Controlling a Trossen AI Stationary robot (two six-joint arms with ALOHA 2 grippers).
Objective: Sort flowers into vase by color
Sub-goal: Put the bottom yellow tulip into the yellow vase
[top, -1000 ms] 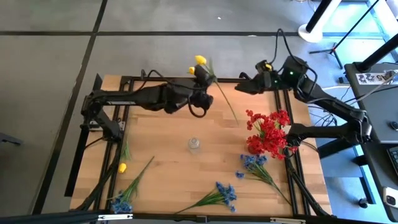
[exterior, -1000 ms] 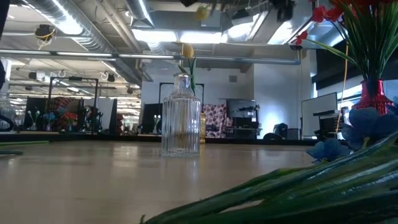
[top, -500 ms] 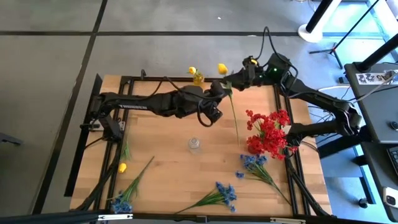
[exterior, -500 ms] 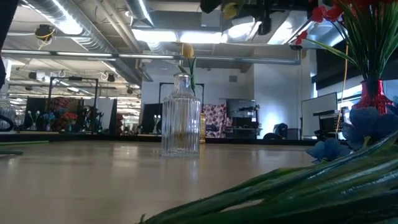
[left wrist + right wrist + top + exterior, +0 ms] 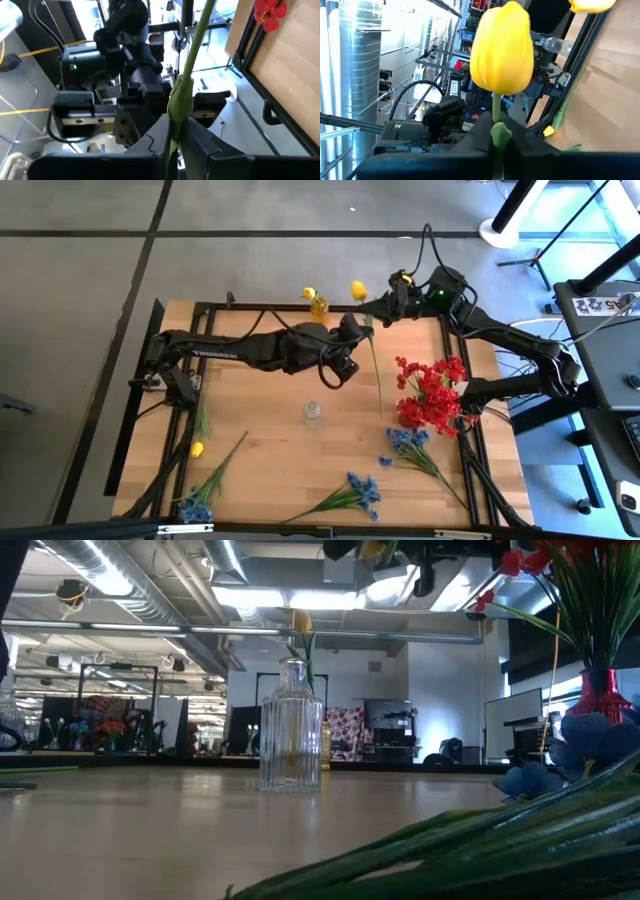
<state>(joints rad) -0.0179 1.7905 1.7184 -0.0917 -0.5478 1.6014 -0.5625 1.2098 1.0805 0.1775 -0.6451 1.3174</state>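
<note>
Handoff pose up at the far edge of the table (image 5: 270, 450), both arms on one flower. I see the left gripper (image 5: 352, 330) reached across toward the right side, jaws pinched narrow on the green stem of the yellow tulip (image 5: 358, 289). My left wrist view confirms it: stem (image 5: 192, 55) runs straight up between the two fingers (image 5: 150, 145), leaf sheath wedged in the gap. Right gripper (image 5: 385, 308) sits just beside the left one, closed on the same stem right under the bud; right wrist view shows the yellow bud (image 5: 502, 47) standing directly above its fingers (image 5: 482, 132) with the stalk clamped between them. Rest of the stem hangs down past the left gripper over the wood, toward the red bunch.

Where the flowers are:
- small vase (image 5: 318, 304) at the far edge with one yellow bud in it, just left of the held tulip
- clear ribbed glass vase (image 5: 312, 413) mid-table, empty from above
- red flowers (image 5: 430, 390) standing in a red vase at the right
- blue sprig (image 5: 410, 448) lying just in front of the red vase
- second blue sprig (image 5: 352, 494) near the front edge, third (image 5: 203, 496) at front left
- loose yellow bud (image 5: 197, 449) on the left side
</note>
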